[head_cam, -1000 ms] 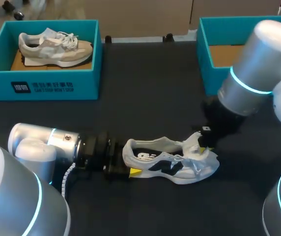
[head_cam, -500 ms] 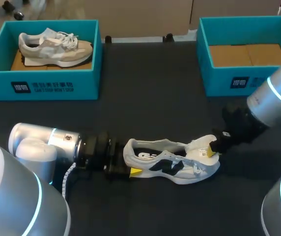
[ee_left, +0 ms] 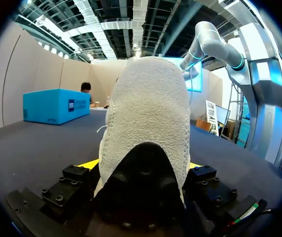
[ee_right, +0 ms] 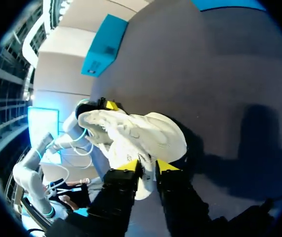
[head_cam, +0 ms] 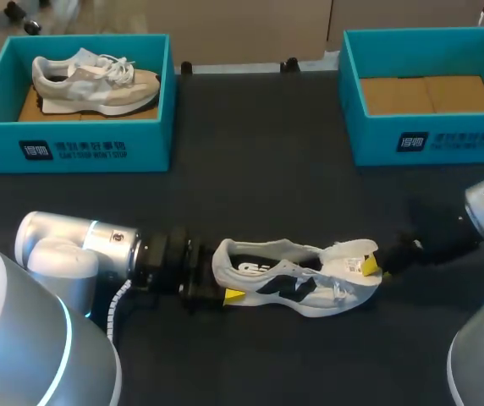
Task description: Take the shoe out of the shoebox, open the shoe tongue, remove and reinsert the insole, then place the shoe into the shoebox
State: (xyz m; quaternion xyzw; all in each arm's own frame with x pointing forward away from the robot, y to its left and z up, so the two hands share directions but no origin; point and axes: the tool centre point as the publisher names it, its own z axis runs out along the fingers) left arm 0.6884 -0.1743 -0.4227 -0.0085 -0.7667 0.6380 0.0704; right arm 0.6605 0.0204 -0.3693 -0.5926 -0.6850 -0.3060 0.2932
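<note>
The white shoe [head_cam: 297,288] lies on the dark desk [head_cam: 259,186], in the near middle, heel to the left and toe to the right, outside both boxes.

The left claw [head_cam: 225,279] comes in from the left and has the heel. In the left wrist view the heel fills the space between its two fingers, with a yellow tip pressed against each side, so the claw [ee_left: 141,165] is closed on the shoe [ee_left: 148,113] about as wide as the heel.

The right claw [head_cam: 371,266] comes in low from the right edge and meets the shoe at its toe end, where the tongue [head_cam: 352,251] is lifted up and folded back toward the toe. In the right wrist view its fingers stand close together with a strip of white between them. That strip is the tongue [ee_right: 144,180], pinched from both sides by the claw [ee_right: 147,167]. Beyond it the shoe [ee_right: 141,131] stretches away to the other claw at the heel.

At the far left stands the left box [head_cam: 73,144] with a beige shoe [head_cam: 94,80] in it. At the far right is the right box [head_cam: 432,139], with only its brown cardboard floor showing — well apart from the white shoe.
</note>
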